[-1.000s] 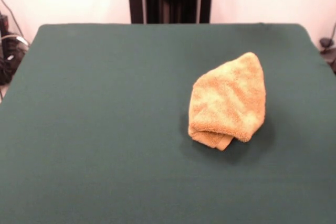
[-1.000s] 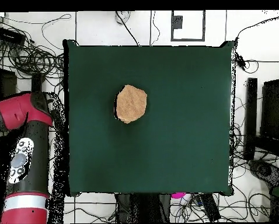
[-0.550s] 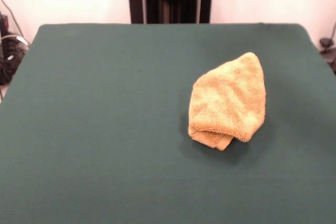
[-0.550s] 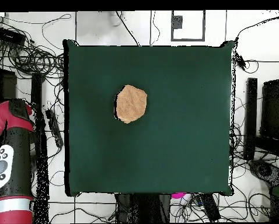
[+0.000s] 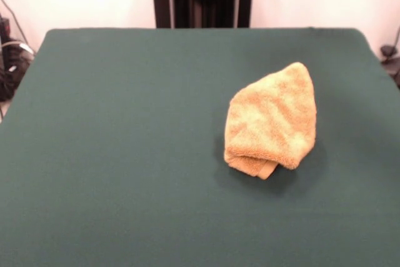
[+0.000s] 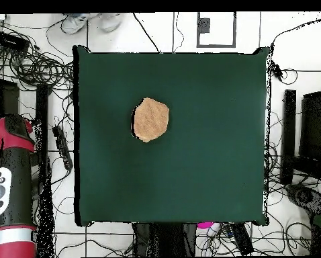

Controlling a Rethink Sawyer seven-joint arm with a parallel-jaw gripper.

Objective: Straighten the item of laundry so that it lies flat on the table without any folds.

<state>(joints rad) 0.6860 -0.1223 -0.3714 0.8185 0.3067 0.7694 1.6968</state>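
**Gripper out of frame, towel sitting bunched on table**

Towel [image 5: 270, 120] lying folded over on itself, not flat. In the front view, sitting right of the table's centre and tapering to a rounded tip at its far end. Near edge curling over in a thick roll, with a lower layer poking out underneath at the near-left corner. Casting a soft shadow on the felt just beside that near edge. In the overhead view, towel [image 6: 150, 119] showing as a compact rounded lump, left of centre and in the upper half of the top, well apart from every edge.

Table [image 5: 125, 154] carrying only the towel, with dark green top [image 6: 210, 168] filling the middle of the overhead view.

Arm [image 6: 12, 181] standing off the table, beyond its left edge in the overhead view, with the red and black link running roughly parallel to that edge and not reaching over the felt. Gripper not showing in either view, so cannot tell whether spread or pressed together.

Cables [image 6: 29, 60] tangling over the floor beside the table. Pale shoes [image 6: 89, 22], apparently a person's, showing at the overhead view's top edge.
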